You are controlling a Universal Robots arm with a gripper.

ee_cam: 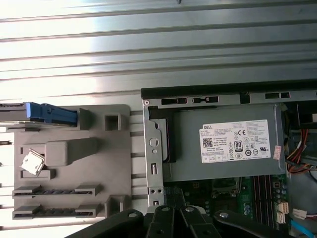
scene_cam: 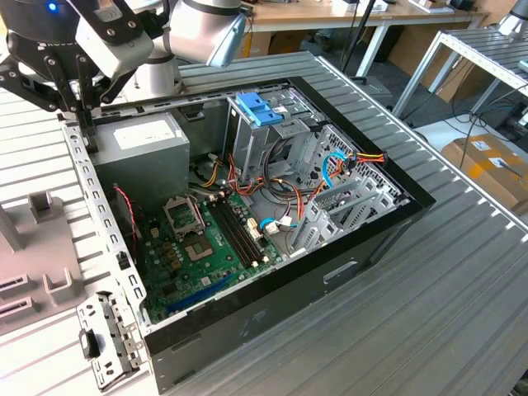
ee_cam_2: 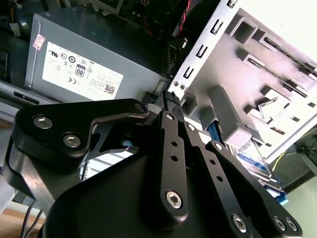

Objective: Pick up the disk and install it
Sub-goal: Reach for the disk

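Observation:
The disk (ee_cam: 47, 112) stands on edge in a slot at one corner of a grey holder block (ee_cam: 99, 163) beside the computer case; its light blue carrier shows along the top. In the second wrist view the disk (ee_cam_2: 257, 166) peeks out from behind that holder (ee_cam_2: 247, 59). My gripper (scene_cam: 80, 111) hangs over the case's corner at the exterior view's upper left, next to the grey power supply (scene_cam: 140, 144). Its black fingers meet at the tips in the second wrist view, so the gripper (ee_cam_2: 171, 98) is shut with nothing in it.
The open case (scene_cam: 371, 239) lies on a ribbed metal table, with the motherboard (scene_cam: 206, 247) and cables inside. A metal drive cage (scene_cam: 280, 144) with a blue latch piece (scene_cam: 258, 107) on top stands at the case's far side. The grey holder (scene_cam: 33, 247) sits outside the case's perforated wall (scene_cam: 99, 214).

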